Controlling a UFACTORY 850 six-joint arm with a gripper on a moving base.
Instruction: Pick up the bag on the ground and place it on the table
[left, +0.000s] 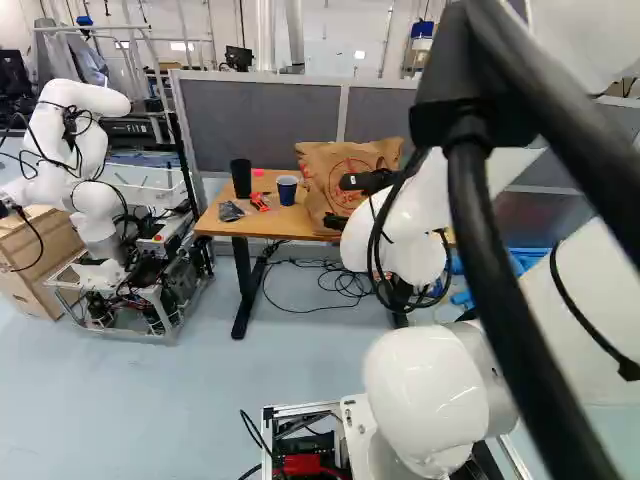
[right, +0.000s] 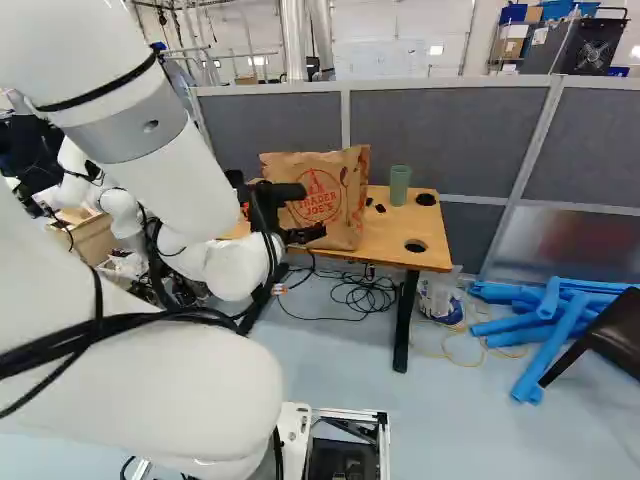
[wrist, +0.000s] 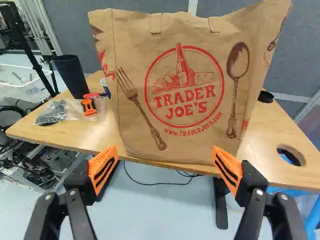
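Jaws wide apart, empty, before the bag (wrist: 175, 75) at the table's (wrist: 75, 143) near edge, open floor (wrist: 160, 212) below.

in wrist view, blue cup (wrist: 105, 89) mostly hidden behind paper bag (wrist: 182, 90), bag's corner cut off

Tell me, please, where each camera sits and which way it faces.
Left base view: on the base, behind and left of the arm, looking ahead and slightly down at the table and paper bag; the arm fills its right, with another robot at the left.
Right base view: behind and right of the arm, facing likewise; the arm fills its left, blue tubes its right.
Wrist view: on the wrist, looking along the open hand at the bag's printed front; both fingers show.
All three share bag and table.
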